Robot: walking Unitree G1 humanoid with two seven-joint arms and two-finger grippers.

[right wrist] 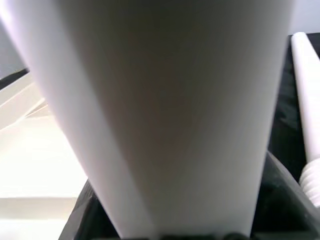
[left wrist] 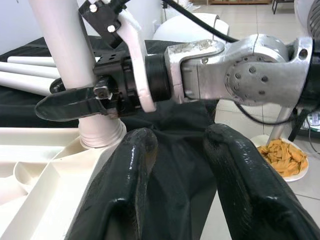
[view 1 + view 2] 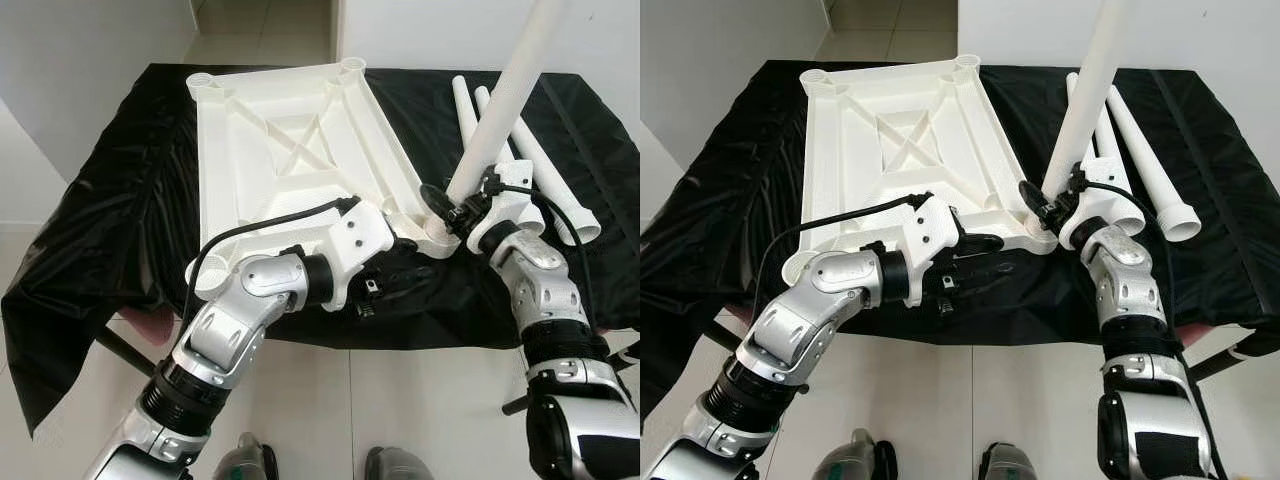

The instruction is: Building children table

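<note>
Now: right gripper point(image 3: 1048, 208) clenched on long white plastic leg point(image 3: 1085, 100) low, near threaded end, at upturned white plastic tabletop point(image 3: 900, 150) corner socket | light, stiff, slick | left gripper point(image 2: 175, 200) released beside tabletop on black-draped table point(image 3: 1220, 140)

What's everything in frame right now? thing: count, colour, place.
tabletop: 1, white, lying underside up on the black cloth, ribs and corner sockets showing
held leg: 1, white, standing tilted with its threaded end at the tabletop's near right corner socket
spare legs: 3, white, lying together on the cloth to the right of the tabletop
black cloth: 1, black, draped over the work surface
plate of chips: 1, white plate with yellow chips, on the floor, seen from the left wrist
floor: pale tiles, near side
left tool: 1, black fingers open, at the near edge beside the corner socket
right tool: 1, black, shut on the held leg just above its threaded end
</note>
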